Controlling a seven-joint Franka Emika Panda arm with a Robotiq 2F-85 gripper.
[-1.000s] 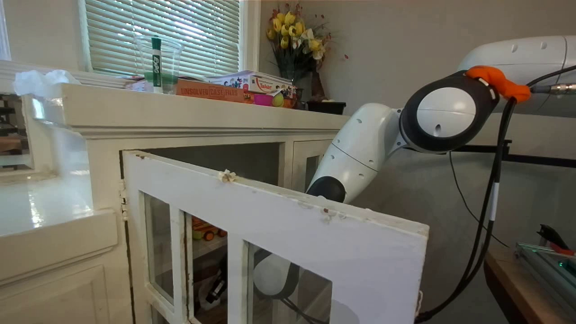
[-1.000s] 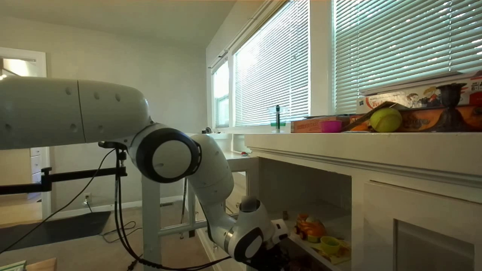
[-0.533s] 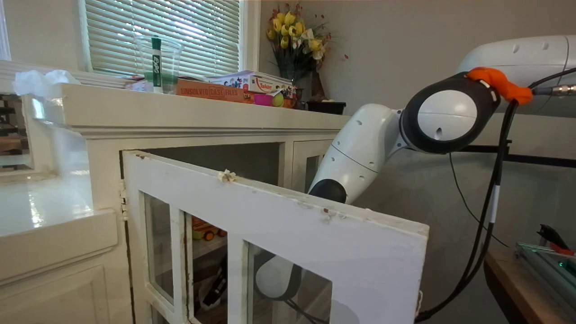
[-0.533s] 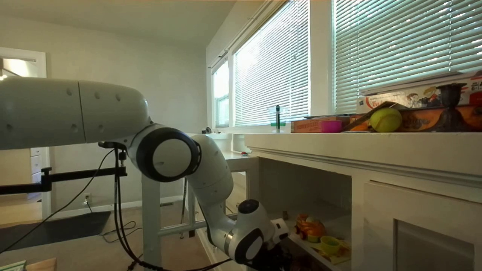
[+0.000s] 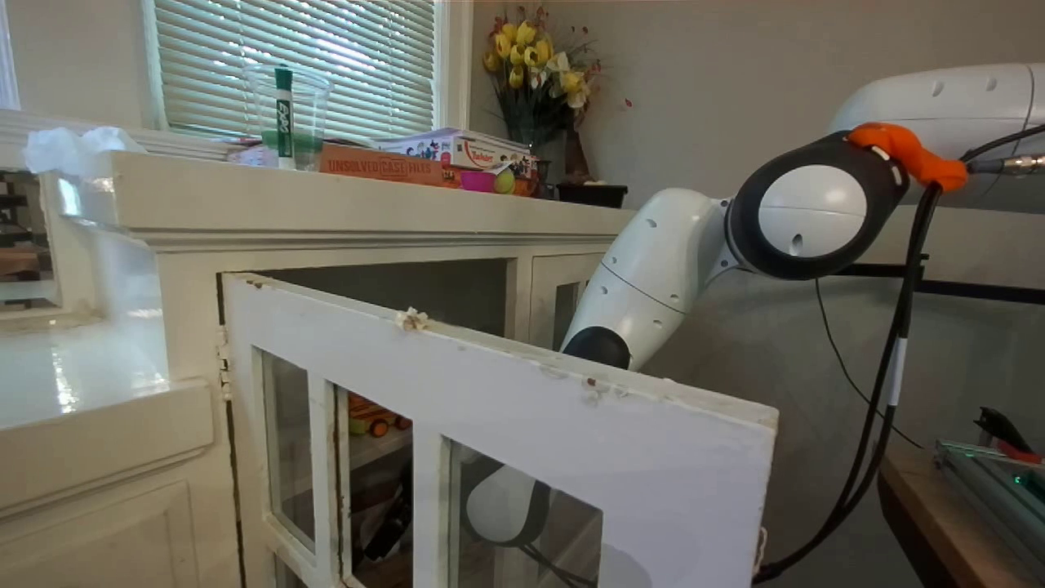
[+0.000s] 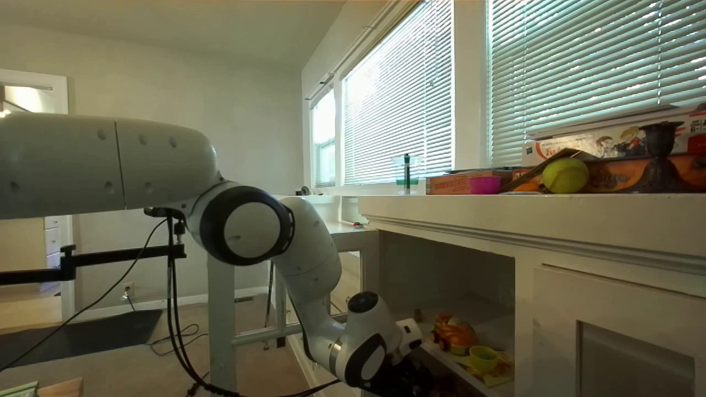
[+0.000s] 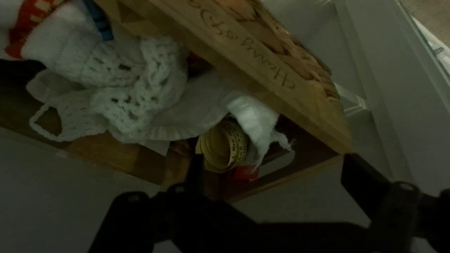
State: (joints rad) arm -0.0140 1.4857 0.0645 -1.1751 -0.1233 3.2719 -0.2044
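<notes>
Your gripper (image 7: 272, 161) is spread wide by one corner of the basket (image 7: 246, 45); whether it touches, you cannot tell. Inside, a coiled yellow tape (image 7: 225, 147) lies beside white cloth (image 7: 258, 117).

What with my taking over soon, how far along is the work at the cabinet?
Looks done: the cabinet door is open. In hand: the gripper stands open near a corner of the basket, holding nothing. Left, as a guess: either gripping something, perhaps the rolled yellow tape inside, or pulling clear, then shutting the door.
</notes>
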